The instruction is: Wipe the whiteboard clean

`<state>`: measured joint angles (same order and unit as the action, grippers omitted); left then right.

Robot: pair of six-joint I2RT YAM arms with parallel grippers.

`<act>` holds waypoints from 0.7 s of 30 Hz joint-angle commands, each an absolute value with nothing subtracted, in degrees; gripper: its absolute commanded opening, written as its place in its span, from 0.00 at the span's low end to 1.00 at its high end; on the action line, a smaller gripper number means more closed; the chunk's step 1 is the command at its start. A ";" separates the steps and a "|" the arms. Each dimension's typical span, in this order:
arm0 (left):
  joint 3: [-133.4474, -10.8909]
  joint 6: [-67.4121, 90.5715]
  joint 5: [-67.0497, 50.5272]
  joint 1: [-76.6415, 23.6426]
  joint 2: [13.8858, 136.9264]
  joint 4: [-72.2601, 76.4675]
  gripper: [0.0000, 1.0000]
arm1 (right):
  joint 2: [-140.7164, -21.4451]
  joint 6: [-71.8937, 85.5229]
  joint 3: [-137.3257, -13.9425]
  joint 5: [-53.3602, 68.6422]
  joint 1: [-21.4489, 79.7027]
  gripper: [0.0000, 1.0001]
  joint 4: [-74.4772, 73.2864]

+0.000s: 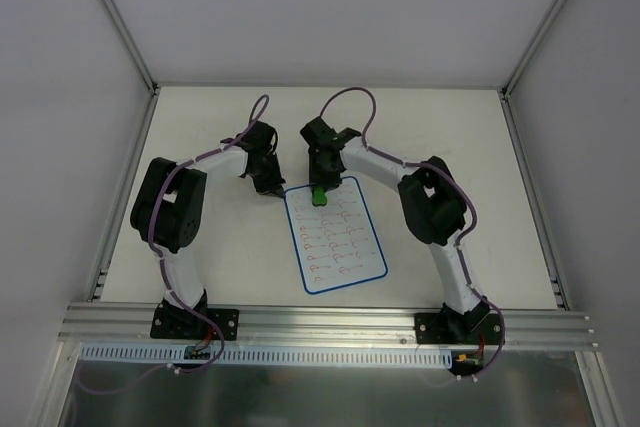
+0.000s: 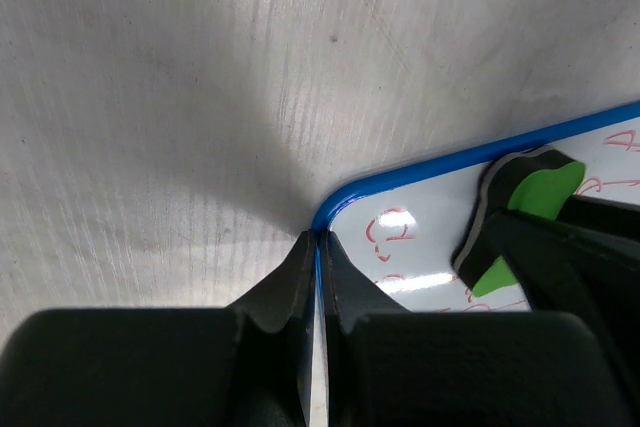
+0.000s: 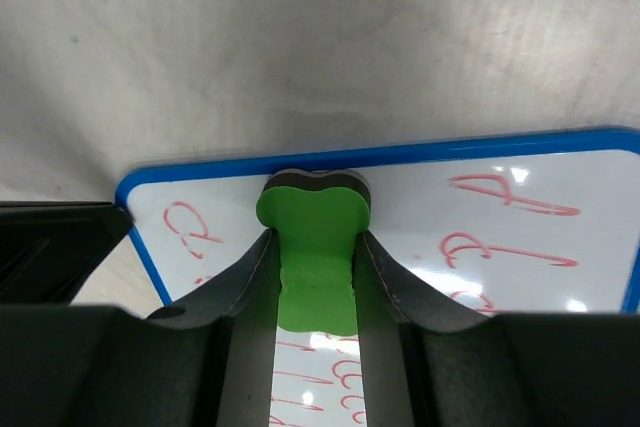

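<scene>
One scuffed tabletop point(image 1: 450, 137), white walls point(image 1: 300, 17), marked whiteboard point(image 1: 345, 247)

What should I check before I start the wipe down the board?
1. Left end effector shut on the board edge by its corner: ok.
2. Right end effector shut on the eraser: ok.
3. Eraser at the board's far edge, ready for the stroke: ok.
4. Eraser pad pressed flat on the face: cannot tell.
5. Board face clean: not ok, rows of red marks cover it.
</scene>
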<state>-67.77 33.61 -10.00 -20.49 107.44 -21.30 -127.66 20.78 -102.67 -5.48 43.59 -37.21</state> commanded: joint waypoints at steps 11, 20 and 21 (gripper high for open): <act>-65.65 33.40 -9.14 -19.60 108.46 -25.75 0.00 | -122.52 16.53 -88.68 -5.02 29.53 0.00 -41.05; -66.27 34.28 -10.28 -19.60 107.84 -25.75 0.00 | -122.61 15.03 -93.77 -1.93 37.17 0.00 -41.13; -66.27 34.36 -10.37 -19.60 107.93 -25.66 0.00 | -122.43 15.03 -94.13 -1.67 38.13 0.00 -41.05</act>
